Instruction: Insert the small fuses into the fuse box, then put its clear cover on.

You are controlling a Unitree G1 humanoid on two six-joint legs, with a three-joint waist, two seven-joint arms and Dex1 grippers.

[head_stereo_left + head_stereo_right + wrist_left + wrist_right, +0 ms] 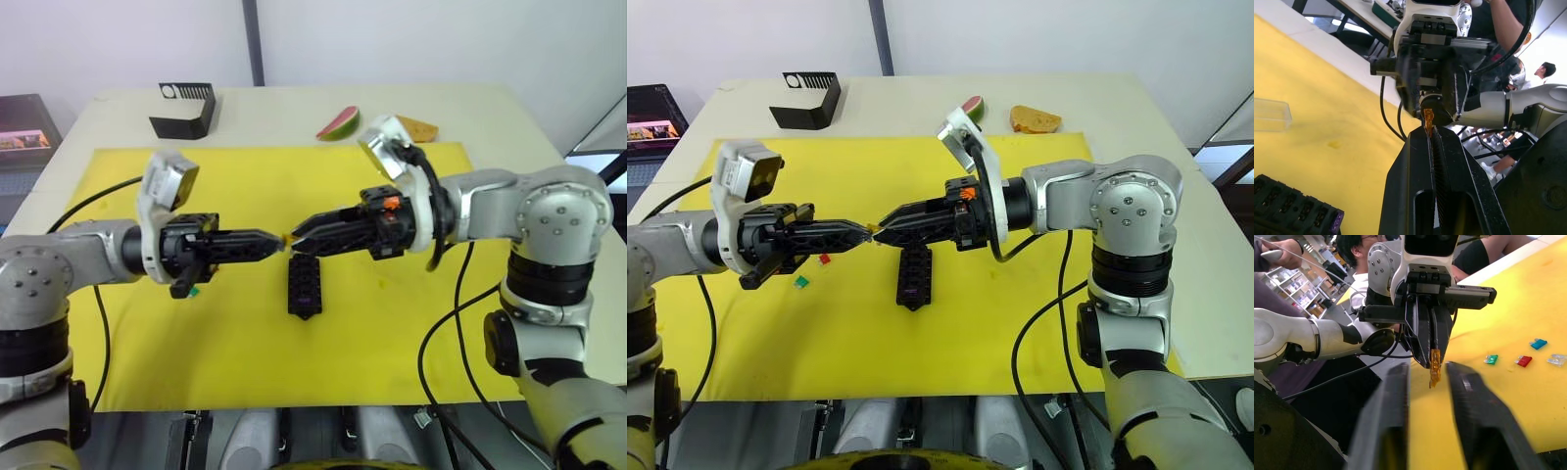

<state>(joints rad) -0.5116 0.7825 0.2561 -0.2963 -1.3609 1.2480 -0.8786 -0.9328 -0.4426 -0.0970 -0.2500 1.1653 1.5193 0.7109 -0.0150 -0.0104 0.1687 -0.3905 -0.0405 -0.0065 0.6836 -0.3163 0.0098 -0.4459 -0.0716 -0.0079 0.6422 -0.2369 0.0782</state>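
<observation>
Right hand (pixel 1427 382): its two black fingers rise apart, with a wide gap between them.
Left hand (pixel 1429 357): faces the camera, fingers pinched together on an orange fuse (pixel 1435 367) that hangs from their tips.
Yellow mat (pixel 1508 357): carries four loose fuses in a row, green (pixel 1491 359), red (pixel 1523 361), teal (pixel 1538 343) and pale grey (pixel 1557 360).
Background: people beyond the table.

Both arms are showing smooth silver-grey casings with rounded joints, the right elbow housing ringed with small dark screws. Black bands are separating the segments. Each wrist is carrying a white, boxy camera mount angled above a black gripper: the left gripper (pixel 277 238) and right gripper (pixel 299 230) both taper into long ridged fingers. Black cables are looping loosely off each forearm, and an orange tab is marking the right wrist.
</observation>
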